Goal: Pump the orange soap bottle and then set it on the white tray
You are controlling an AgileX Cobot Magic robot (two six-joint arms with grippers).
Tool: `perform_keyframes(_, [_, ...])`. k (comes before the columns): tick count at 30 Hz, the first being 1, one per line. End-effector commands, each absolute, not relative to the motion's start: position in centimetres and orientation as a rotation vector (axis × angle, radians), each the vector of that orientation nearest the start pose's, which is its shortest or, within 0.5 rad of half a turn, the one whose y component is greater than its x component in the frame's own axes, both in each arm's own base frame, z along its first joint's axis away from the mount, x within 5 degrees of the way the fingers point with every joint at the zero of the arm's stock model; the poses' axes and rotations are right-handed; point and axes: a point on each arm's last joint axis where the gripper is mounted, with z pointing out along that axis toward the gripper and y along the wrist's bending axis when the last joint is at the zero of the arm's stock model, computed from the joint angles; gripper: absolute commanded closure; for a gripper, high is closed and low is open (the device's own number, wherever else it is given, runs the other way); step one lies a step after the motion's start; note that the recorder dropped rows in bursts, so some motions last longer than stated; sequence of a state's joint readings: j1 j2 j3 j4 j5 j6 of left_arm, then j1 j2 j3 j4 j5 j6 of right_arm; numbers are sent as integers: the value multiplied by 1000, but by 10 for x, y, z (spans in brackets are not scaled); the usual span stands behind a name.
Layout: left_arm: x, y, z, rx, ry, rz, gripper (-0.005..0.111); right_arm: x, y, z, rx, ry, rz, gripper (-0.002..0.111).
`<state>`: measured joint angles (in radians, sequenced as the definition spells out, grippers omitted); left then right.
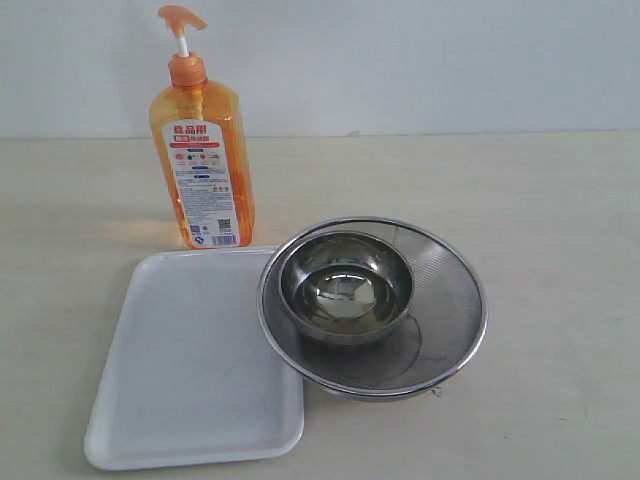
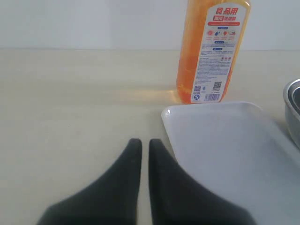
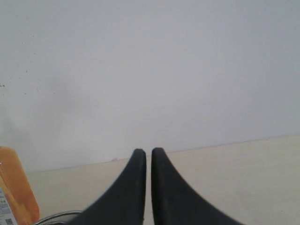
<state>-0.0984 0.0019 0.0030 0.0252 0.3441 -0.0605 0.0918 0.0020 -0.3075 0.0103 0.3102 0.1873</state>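
Left claw (image 2: 145,142) closed and empty over the table (image 2: 70,117), the orange bottle (image 2: 211,51) upright just behind the white tray (image 2: 225,140). Right claw (image 3: 148,151) closed, empty, facing a wall (image 3: 150,70). Outside camera: a bowl (image 1: 345,290) sits inside a strainer (image 1: 452,290) beside the tray.

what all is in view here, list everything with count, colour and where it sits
orange soap bottle: one, translucent orange with a white and red label, upright on the table behind the tray's far edge
white tray: one, white, flat on the table at front left, nothing on it
mesh strainer: one, steel, right of the tray, its rim overlapping the tray's right edge
bowl: one, steel, sitting inside the strainer
table: one, pale beige, under everything
wall: one, white, behind the table
left gripper: one, black, shut and empty, low over the table near the tray
right gripper: one, black, shut and empty, facing the wall
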Motion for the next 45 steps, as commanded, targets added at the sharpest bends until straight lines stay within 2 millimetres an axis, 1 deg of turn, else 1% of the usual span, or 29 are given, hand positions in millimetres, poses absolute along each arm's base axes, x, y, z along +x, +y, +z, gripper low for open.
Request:
perform_keyframes(1, [53,-5,182,55,1824,-92,102,30,3,289,88,1473,250,107])
perform_keyframes(5, [53,-5,182,55,1824,-92,102,30,3,294,106,1410,284,107])
perform_keyframes(8, [53,-5,182,55,1824,-92,102,28,3,302,121,1325,323,107])
perform_keyframes(11, [53,-5,182,55,1824,-92,102,26,3,308,155,1248,386,107])
perform_keyframes(15, [53,-5,182,55,1824,-92,102,24,2,315,240,1167,517,107])
perform_keyframes(19, [53,-5,182,55,1824,-92,102,20,0,322,254,1075,535,107])
perform_keyframes(21, [53,-5,182,55,1824,-92,102,18,0,327,220,1059,493,107])
perform_keyframes(22, [53,-5,182,55,1824,-92,102,20,0,330,209,1068,475,107])
perform_keyframes(23, [53,-5,182,55,1824,-92,102,28,1,340,192,1097,442,107])
perform_keyframes(24, [53,-5,182,55,1824,-92,102,32,2,345,191,1111,437,107])
perform_keyframes(25, [53,-5,182,55,1824,-92,102,40,3,358,169,1136,402,107])
perform_keyframes(26, [53,-5,182,55,1824,-92,102,47,4,364,153,1173,376,107])
perform_keyframes(27, [53,-5,182,55,1824,-92,102,57,5,375,133,1227,344,107])
perform_keyframes(28, [53,-5,182,55,1824,-92,102,74,8,382,114,1327,320,107])
perform_keyframes(29, [53,-5,182,55,1824,-92,102,93,13,390,42,1422,280,108])
perform_keyframes(31, [53,-5,182,55,1824,-92,102,116,26,400,-104,1522,240,108])
perform_keyframes(32, [53,-5,182,55,1824,-92,102,129,36,402,-198,1573,238,108])
perform_keyframes(33, [53,-5,182,55,1824,-92,102,147,56,401,-357,1621,245,108])
perform_keyframes(34, [53,-5,182,55,1824,-92,102,162,75,402,-478,1629,261,108])
perform_keyframes(36, [53,-5,182,55,1824,-92,102,180,99,398,-614,1635,263,108])
perform_keyframes(38, [53,-5,182,55,1824,-92,102,202,117,388,-704,1680,267,108])
perform_keyframes(40, [53,-5,182,55,1824,-92,102,221,129,378,-731,1717,285,108])
perform_keyframes(42, [53,-5,182,55,1824,-92,102,232,134,371,-710,1728,299,108])
perform_keyframes(45, [53,-5,182,55,1824,-92,102,239,140,363,-720,1743,322,108])
